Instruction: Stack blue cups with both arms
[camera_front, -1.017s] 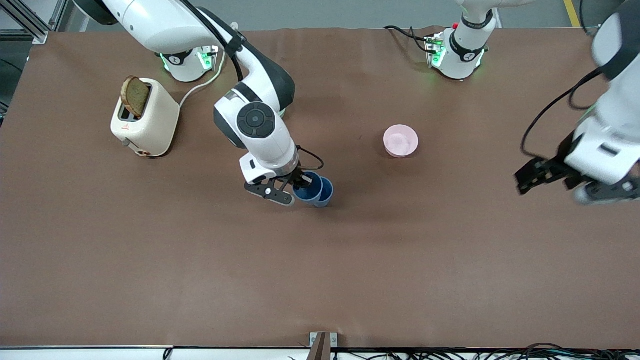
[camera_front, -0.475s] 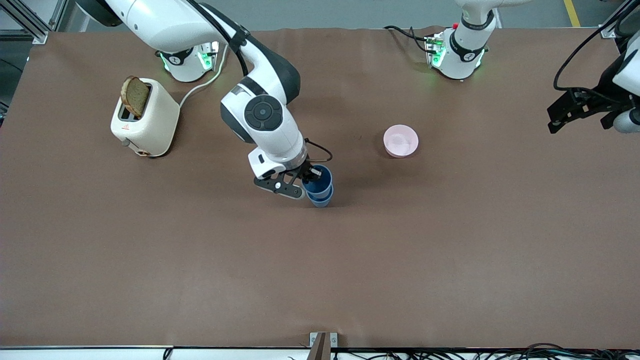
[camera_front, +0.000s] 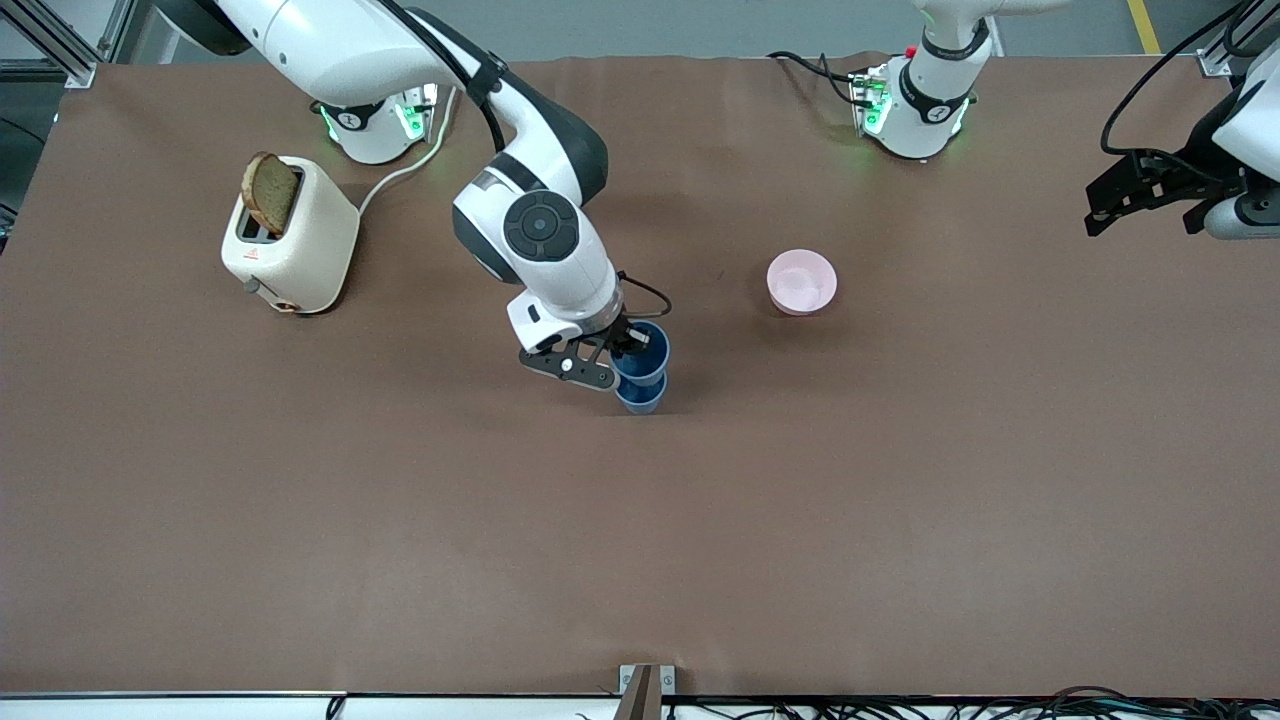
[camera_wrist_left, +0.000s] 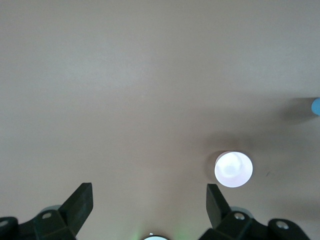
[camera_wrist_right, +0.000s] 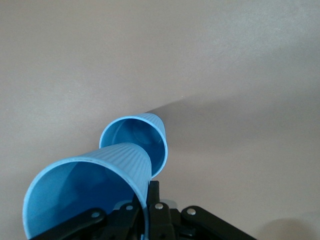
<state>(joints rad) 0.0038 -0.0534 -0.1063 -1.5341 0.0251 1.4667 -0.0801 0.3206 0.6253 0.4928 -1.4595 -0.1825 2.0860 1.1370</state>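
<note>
Right wrist view shows the right gripper (camera_wrist_right: 150, 212) clamping a tilted cup (camera_wrist_right: 90, 187) by its rim, mouth up, above an upright cup (camera_wrist_right: 134, 140); left gripper (camera_wrist_left: 147, 205) waits, spread wide and empty, over the table's left-arm end.

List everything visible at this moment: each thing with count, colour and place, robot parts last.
blue cups: 2, medium blue; held cup in the right gripper, over the standing cup mid-table.
pink bowl: 1, pale pink; on the table, farther from the front camera than the cups, toward the left arm's end.
toaster: 1, cream, with a brown slice of toast standing in its slot; toward the right arm's end.
table: 1, brown cover.
right gripper: 1, black; jaws shut on the held cup's rim.
left gripper: 1, black; jaws open, waiting in the air at the left arm's end.
</note>
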